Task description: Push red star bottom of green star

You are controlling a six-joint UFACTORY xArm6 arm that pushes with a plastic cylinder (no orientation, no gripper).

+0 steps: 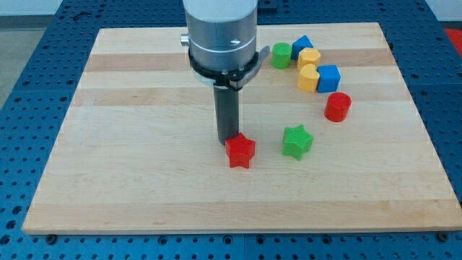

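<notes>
My tip [228, 141] is seen pressed against the upper left edge of the red star [241, 152]; being a bare rod, it holds nothing. The green star [297, 141] is found toward the view's right of my tip, near the red star but apart from it. Further toward the view's upper right, a red cylinder [337, 107], two blue blocks, two yellow blocks and a green cylinder [281, 55] are clustered on the wooden board [130, 173].
</notes>
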